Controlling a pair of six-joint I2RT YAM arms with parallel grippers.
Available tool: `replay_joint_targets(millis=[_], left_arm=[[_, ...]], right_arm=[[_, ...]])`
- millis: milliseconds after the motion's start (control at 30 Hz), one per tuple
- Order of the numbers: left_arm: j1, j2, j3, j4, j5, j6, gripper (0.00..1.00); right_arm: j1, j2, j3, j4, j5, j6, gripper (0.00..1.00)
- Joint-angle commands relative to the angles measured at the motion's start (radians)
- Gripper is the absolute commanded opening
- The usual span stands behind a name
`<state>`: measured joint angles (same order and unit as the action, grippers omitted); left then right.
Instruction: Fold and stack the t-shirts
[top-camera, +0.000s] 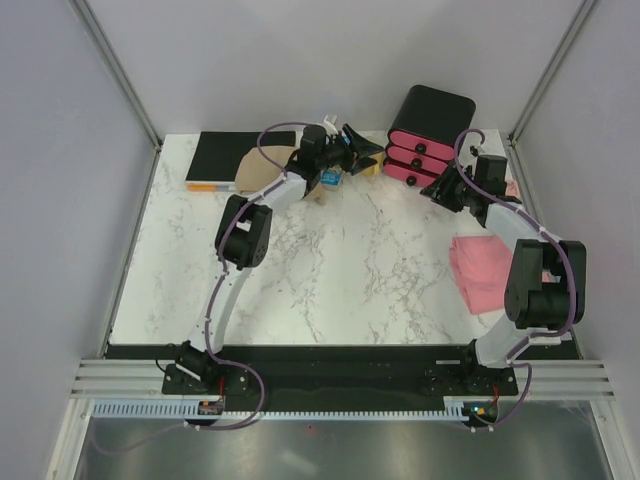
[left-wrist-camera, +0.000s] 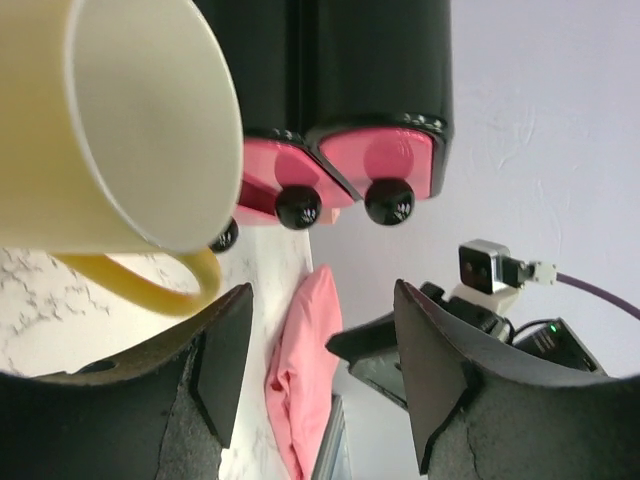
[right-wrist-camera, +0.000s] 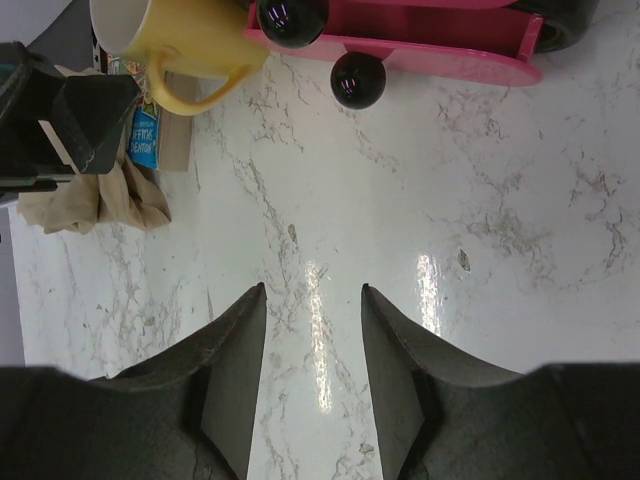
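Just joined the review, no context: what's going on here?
Neither arm holds anything. The left gripper is open at the back of the table, by the yellow mug and the drawer box, with the tan t-shirt bunched beside it. The right gripper is open over bare marble. The pink t-shirt lies apart at the right edge. Nothing is stacked yet.

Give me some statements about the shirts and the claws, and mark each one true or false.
1. The pink t-shirt lies on the right side of the table. True.
2. The left claw grips the yellow mug. False: it is open and empty, and the mug is only near it.
3. The two shirts are stacked. False: the tan t-shirt lies at the far left, apart from the pink one.
4. The right claw is open above the table. True.
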<state>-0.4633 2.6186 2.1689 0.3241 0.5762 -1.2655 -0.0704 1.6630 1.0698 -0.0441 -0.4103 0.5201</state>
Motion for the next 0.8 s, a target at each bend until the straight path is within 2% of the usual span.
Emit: replay_joint_targets(millis=[0, 167, 300, 400, 600, 633, 667, 733, 767], left_arm=[[0.018, -0.178, -0.064, 0.033, 0.109, 0.034, 0.65], [0.023, -0.326, -0.106, -0.158, 0.171, 0.124, 0.65], [0.032, -0.388, -0.089, -0.315, 0.186, 0.267, 0.66], [0.051, -0.356, -0.044, -0.385, 0.22, 0.278, 0.66], [0.057, -0.186, 0.233, -0.525, 0.336, 0.31, 0.65], [0.057, -0.168, 0.245, -0.525, 0.346, 0.305, 0.65], [0.058, -0.167, 0.236, -0.525, 0.349, 0.304, 0.65], [0.055, -0.202, 0.176, -0.525, 0.347, 0.328, 0.64], [0.055, -0.219, 0.149, -0.525, 0.347, 0.342, 0.64]], right_arm=[[-0.017, -0.045, 0.031, 0.01, -0.016, 0.017, 0.51], [-0.034, -0.06, 0.05, 0.006, -0.002, 0.017, 0.5], [-0.037, -0.081, 0.055, 0.004, 0.033, 0.0, 0.51], [-0.04, -0.068, 0.093, 0.003, 0.079, -0.006, 0.52], [-0.043, 0.024, 0.264, 0.0, 0.154, -0.103, 0.48], [-0.042, 0.059, 0.342, -0.011, 0.166, -0.114, 0.44], [-0.042, 0.078, 0.381, -0.031, 0.172, -0.126, 0.25], [-0.042, 0.128, 0.499, -0.052, 0.18, -0.144, 0.04], [-0.042, 0.141, 0.53, -0.059, 0.18, -0.143, 0.0]])
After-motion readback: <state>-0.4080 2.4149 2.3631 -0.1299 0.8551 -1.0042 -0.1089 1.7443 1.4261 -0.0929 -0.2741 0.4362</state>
